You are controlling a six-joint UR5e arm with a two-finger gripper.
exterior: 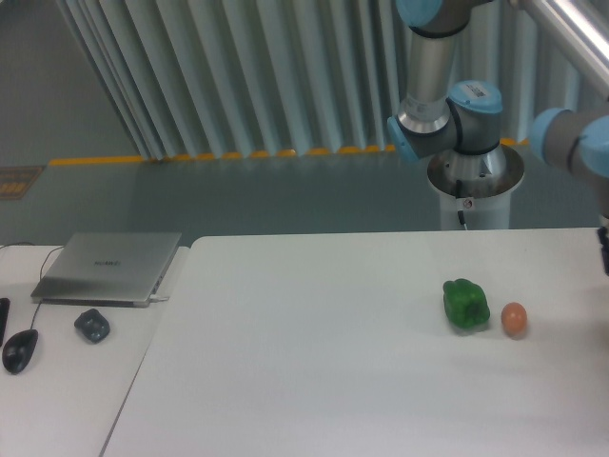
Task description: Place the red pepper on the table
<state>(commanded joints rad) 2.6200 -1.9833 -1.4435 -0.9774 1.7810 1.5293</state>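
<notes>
- Camera view: the table was seen bearing a green pepper, with an orange ball just beside it at 3 o'clock.
- No red pepper was visible.
- The gripper was out of frame, its state unknown.

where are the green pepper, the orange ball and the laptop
green pepper [466, 305], fixed camera, middle of its body
orange ball [514, 319], fixed camera, its centre
laptop [109, 266], fixed camera, middle of the closed lid
</notes>
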